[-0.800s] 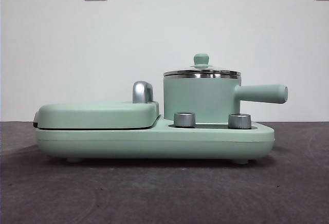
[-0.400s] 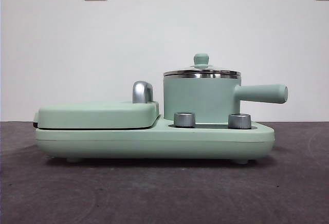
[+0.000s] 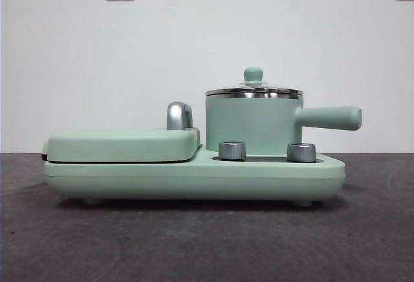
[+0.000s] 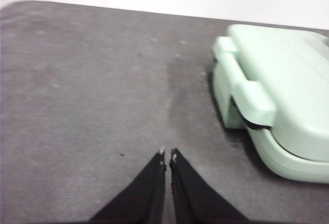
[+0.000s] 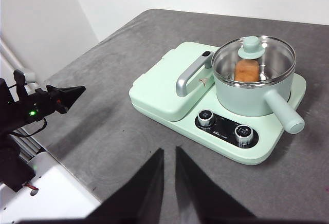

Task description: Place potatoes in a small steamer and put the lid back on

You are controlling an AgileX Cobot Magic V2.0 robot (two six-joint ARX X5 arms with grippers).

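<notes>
Two-arm rig with a mint-green cooking appliance on a dark table. The small steamer (image 5: 255,88) stands in its well on the appliance base (image 3: 194,178), side handle (image 3: 330,118) pointing outward, behind two chrome dials (image 5: 205,116). The lid (image 5: 254,59) sits seated on the steamer's steel rim, knob uppermost, and through its glass the potatoes (image 5: 245,71) show as one orange-brown lump resting inside the pot; judged from this arrangement, both parts of the task appear complete. The flat griddle cover (image 3: 123,144) lies shut beside the pot, with its chrome handle (image 5: 193,74) between the two. Neither arm is near the work: the left gripper (image 4: 167,155) hovers low over bare table beside the griddle end of the appliance, jaws pressed together and empty, while the right gripper (image 5: 168,152) is raised well back from the appliance, its jaws nearly together with only a thin slit between them, holding nothing (a parked posture, probably to leave the scene unobstructed). The right wrist view alone reveals the pot's contents and also shows the other arm at its edge; the front view shows only the lid's rim and knob in profile, and no arm at all.
</notes>
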